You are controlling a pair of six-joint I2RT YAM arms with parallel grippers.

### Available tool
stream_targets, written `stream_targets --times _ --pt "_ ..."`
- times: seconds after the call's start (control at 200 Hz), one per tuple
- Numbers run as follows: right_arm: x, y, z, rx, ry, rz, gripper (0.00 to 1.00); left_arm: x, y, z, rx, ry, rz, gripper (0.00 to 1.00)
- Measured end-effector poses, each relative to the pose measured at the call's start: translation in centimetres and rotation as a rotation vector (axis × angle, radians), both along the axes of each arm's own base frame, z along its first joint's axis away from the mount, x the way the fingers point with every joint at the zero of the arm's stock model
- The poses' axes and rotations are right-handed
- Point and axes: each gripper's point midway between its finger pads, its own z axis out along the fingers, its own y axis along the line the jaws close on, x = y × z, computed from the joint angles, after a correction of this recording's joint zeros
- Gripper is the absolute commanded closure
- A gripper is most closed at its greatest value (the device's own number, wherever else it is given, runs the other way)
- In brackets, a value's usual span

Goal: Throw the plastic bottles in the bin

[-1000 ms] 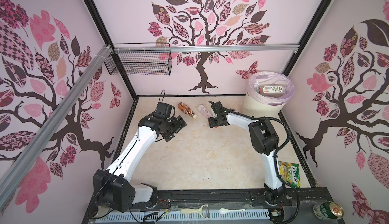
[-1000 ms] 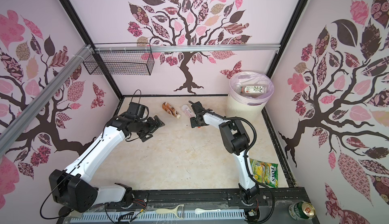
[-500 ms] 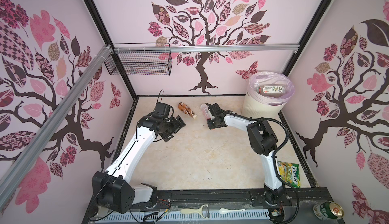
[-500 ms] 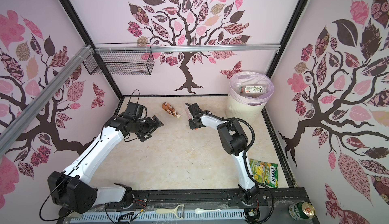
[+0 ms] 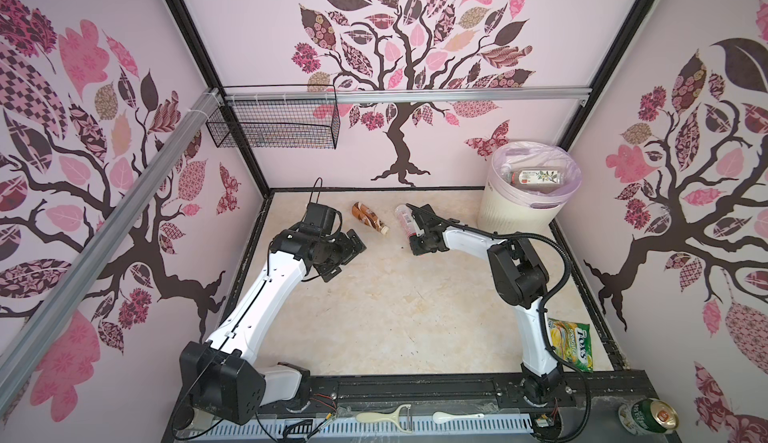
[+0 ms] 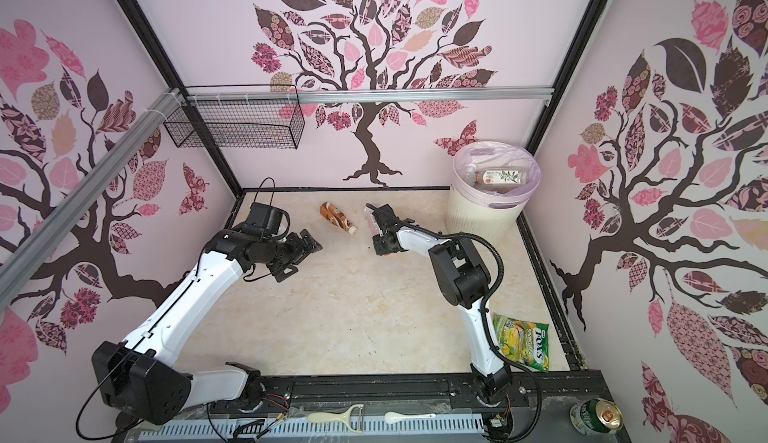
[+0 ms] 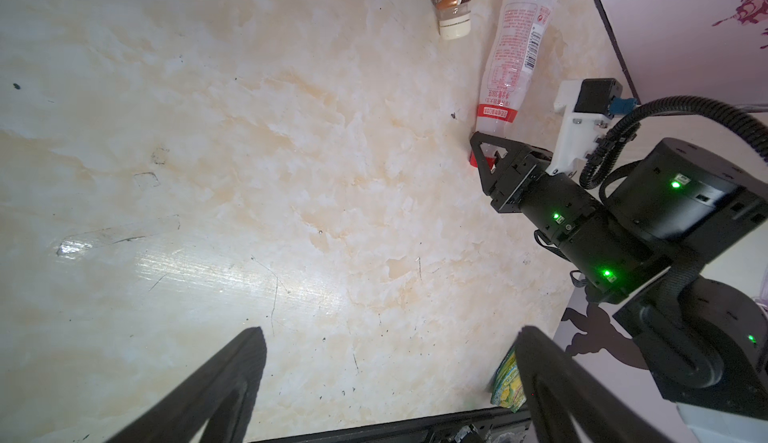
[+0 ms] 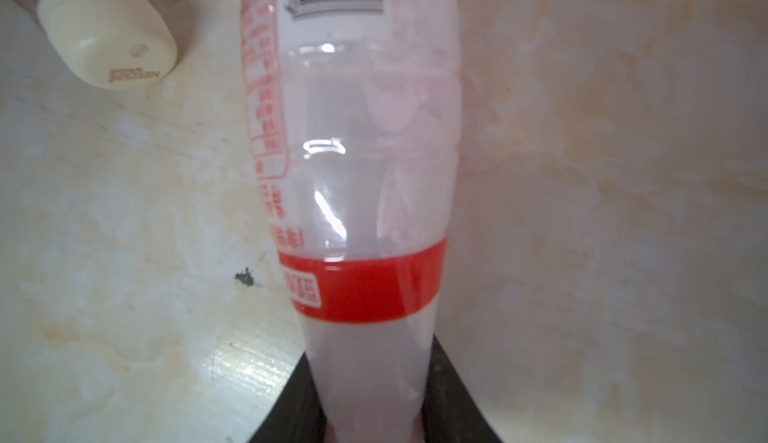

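Brown bottle [image 5: 368,217]: one; clear bottle [image 5: 405,218]: one; binned bottle [image 5: 536,177]: one; bin [image 5: 511,212]: one.

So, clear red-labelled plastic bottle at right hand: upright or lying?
Lying: clear red-labelled plastic bottle flat on marbled tabletop, neck gripped by the right hand.

On the desk [image 5: 395,316], far side, the left bottle [image 5: 368,217] lies beside the right bottle [image 5: 404,218]. Bin [image 5: 511,216] far right, third bottle [image 5: 536,177] inside. Bag [image 5: 572,343] near right.
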Motion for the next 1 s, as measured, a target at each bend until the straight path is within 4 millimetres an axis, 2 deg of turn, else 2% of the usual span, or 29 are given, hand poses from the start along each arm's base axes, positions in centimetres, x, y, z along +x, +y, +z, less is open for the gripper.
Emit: stream_targets --times 0.14,0.28,0.375,0.505,0.7,1.0 --pt "-0.6 0.0 0.0 -0.001 0.001 0.005 0.70 0.0 -0.1 0.0 -0.004 0.003 0.003 0.02" --pt "-2.9 0.0 0.0 -0.014 0.024 0.018 0.70 0.2 -0.1 -0.2 -0.009 0.013 0.014 0.02" --pt "-5.2 0.6 -0.1 -0.021 0.047 0.032 0.70 0.2 -0.1 -0.3 -0.010 0.014 0.019 0.02" --pt "-9.4 1.9 -0.2 -0.027 0.093 0.059 0.69 0.3 -0.1 -0.3 -0.011 0.013 0.024 0.02" --pt "-14.5 3.0 -0.3 -0.017 0.158 0.086 0.65 0.0 0.1 -1.7 -0.011 0.040 0.042 0.02" --pt "-15.7 1.8 -0.4 -0.040 0.220 0.056 0.46 -0.1 0.3 -3.0 -0.006 0.060 0.063 0.02"
